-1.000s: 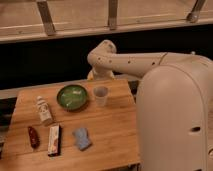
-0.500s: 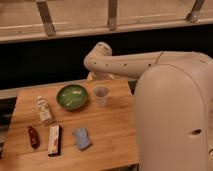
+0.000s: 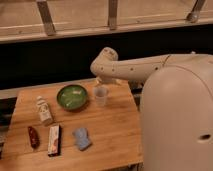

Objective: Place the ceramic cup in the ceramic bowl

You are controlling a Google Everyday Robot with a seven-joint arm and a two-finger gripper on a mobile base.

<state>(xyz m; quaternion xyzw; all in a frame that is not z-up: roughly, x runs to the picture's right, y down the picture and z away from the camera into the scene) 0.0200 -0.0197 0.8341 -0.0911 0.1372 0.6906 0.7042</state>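
Observation:
The ceramic cup (image 3: 101, 95), a small pale tumbler, stands upright on the wooden table (image 3: 115, 135), just right of the ceramic bowl (image 3: 72, 96). The bowl is round, green and shallow with pale marks inside. My arm reaches in from the right and bends down at a rounded joint (image 3: 106, 59). My gripper (image 3: 103, 80) hangs just behind and above the cup, mostly hidden by the arm. The cup stands free on the table, beside the bowl and outside it.
A white labelled bottle (image 3: 44, 110) stands left of the bowl. A red object (image 3: 33, 136), a snack bar (image 3: 53, 140) and a blue-grey cloth (image 3: 81, 138) lie near the front. My large white body (image 3: 175, 120) fills the right side. A dark wall lies behind the table.
My arm has come down a little toward the cup. The cup, bowl and other objects have not moved.

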